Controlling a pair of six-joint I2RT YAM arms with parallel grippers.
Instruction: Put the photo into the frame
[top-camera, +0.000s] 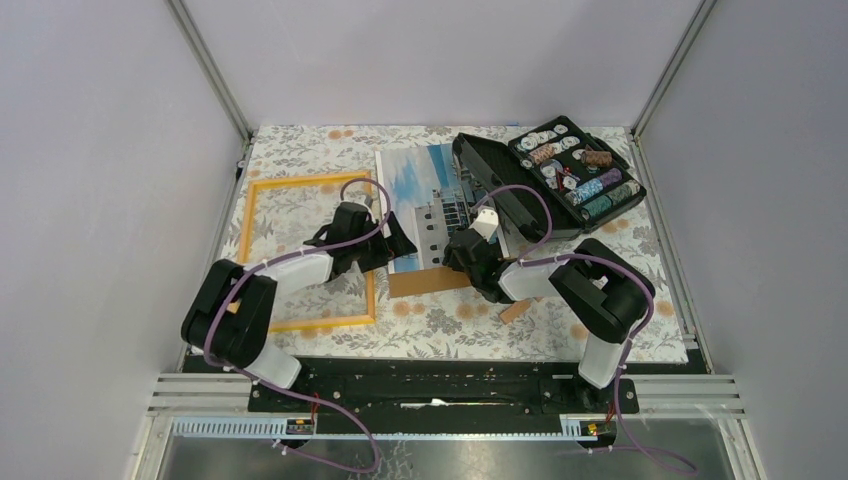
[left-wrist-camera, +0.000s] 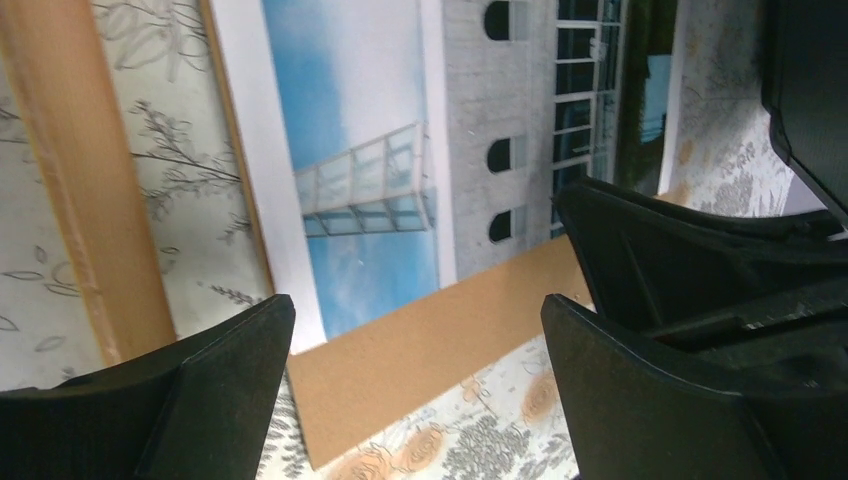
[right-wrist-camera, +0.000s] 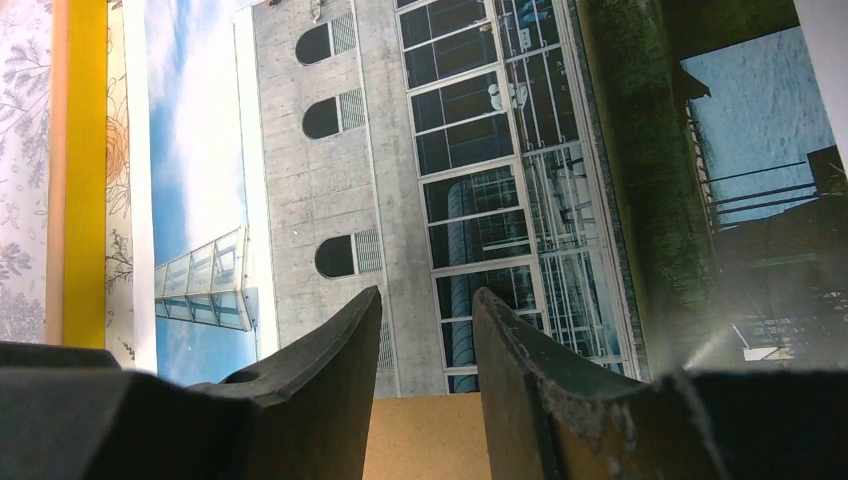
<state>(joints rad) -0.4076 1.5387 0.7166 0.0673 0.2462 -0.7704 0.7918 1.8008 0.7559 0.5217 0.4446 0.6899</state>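
The photo (top-camera: 425, 185) lies face up in the middle of the table, its near edge on a plain brown backing board (top-camera: 428, 281). The orange-yellow frame (top-camera: 252, 215) lies flat to its left. My left gripper (top-camera: 396, 246) is open wide and empty, low over the photo's near left corner (left-wrist-camera: 350, 230) and the board (left-wrist-camera: 420, 350), with the frame's bar (left-wrist-camera: 85, 200) at the left. My right gripper (top-camera: 462, 252) hovers over the photo's near edge (right-wrist-camera: 480, 150), its jaws a narrow gap apart with nothing between them; the board (right-wrist-camera: 425, 440) shows in the gap.
An open black case of chips (top-camera: 575, 170) stands at the back right, its lid touching the photo's right side. A small brown wooden piece (top-camera: 515, 310) lies near the right arm. The floral cloth (top-camera: 440, 325) covers the table. The two grippers are close together.
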